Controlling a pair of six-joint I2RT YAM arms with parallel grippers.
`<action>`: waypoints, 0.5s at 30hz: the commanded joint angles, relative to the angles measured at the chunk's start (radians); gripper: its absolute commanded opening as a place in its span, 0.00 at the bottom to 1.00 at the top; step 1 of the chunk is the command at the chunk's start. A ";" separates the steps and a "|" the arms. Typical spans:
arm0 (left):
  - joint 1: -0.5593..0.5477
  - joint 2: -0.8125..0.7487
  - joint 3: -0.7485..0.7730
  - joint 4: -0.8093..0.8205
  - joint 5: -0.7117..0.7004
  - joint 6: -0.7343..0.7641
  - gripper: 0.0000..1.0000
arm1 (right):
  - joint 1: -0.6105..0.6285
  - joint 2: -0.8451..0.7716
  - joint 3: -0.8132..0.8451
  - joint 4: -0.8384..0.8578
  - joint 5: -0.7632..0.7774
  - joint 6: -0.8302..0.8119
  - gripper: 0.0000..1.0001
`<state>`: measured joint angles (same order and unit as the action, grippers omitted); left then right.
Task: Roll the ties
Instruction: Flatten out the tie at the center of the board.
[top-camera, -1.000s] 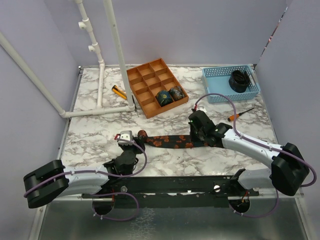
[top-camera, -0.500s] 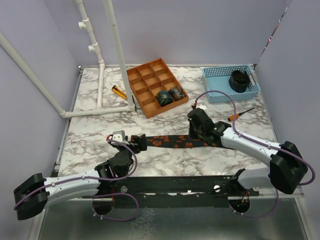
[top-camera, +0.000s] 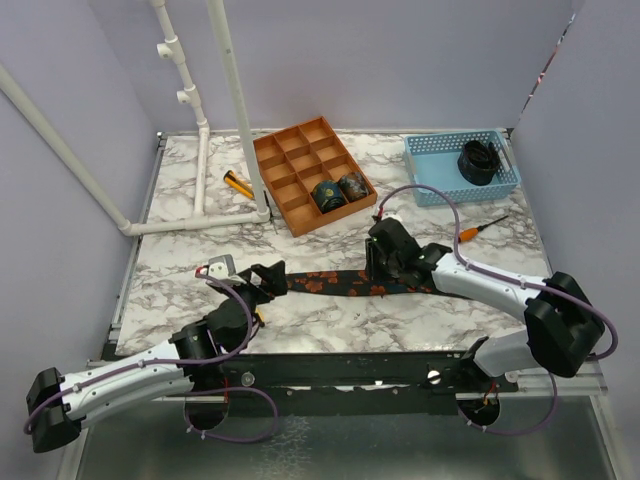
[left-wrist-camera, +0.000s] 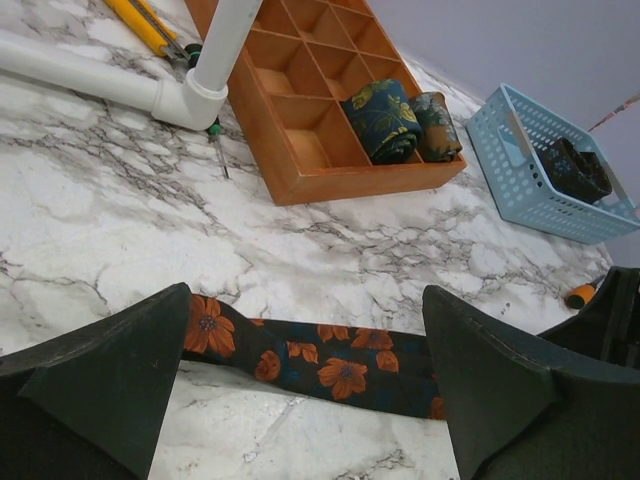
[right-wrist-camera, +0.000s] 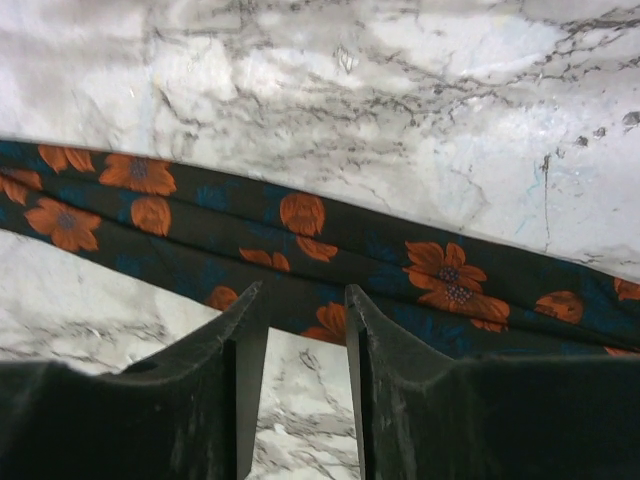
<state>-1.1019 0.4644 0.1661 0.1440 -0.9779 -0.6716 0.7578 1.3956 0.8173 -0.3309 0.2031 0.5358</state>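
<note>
On the marble bench (top-camera: 320, 322), the limp orange-flowered navy tie (top-camera: 330, 284), likely best pinched endwise, is being flanked by the gaping left hand (left-wrist-camera: 307, 300); right hand (right-wrist-camera: 300, 292) slightly parted.

Flat tie (top-camera: 335, 284) btw L claw (top-camera: 268, 281) & R claw (right-wrist-camera: 302, 298); tray (top-camera: 285, 165) w/ 2 rolled ties (top-camera: 327, 194) behind; basket (top-camera: 440, 172) back-R.

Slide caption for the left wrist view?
Open left gripper over the flat floral tie; two rolled ties in the wooden tray behind.

The top camera looks down from high up behind both arms (top-camera: 130, 375). The left wrist camera peeks low between its fingers (left-wrist-camera: 100, 380) at the flowery tie (left-wrist-camera: 330, 365). The right wrist camera looks down, very close, at that same tie.
</note>
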 joint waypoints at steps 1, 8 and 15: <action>-0.006 -0.023 0.076 -0.217 -0.005 -0.118 0.99 | 0.020 0.012 -0.040 0.009 -0.053 -0.022 0.44; -0.006 0.040 0.249 -0.460 -0.021 -0.161 0.99 | 0.060 0.064 -0.051 -0.016 -0.039 -0.016 0.50; -0.006 0.066 0.309 -0.525 -0.020 -0.158 0.99 | 0.074 0.128 -0.069 -0.014 -0.040 -0.006 0.47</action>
<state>-1.1019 0.5304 0.4610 -0.2871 -0.9810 -0.8158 0.8234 1.4864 0.7631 -0.3340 0.1703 0.5232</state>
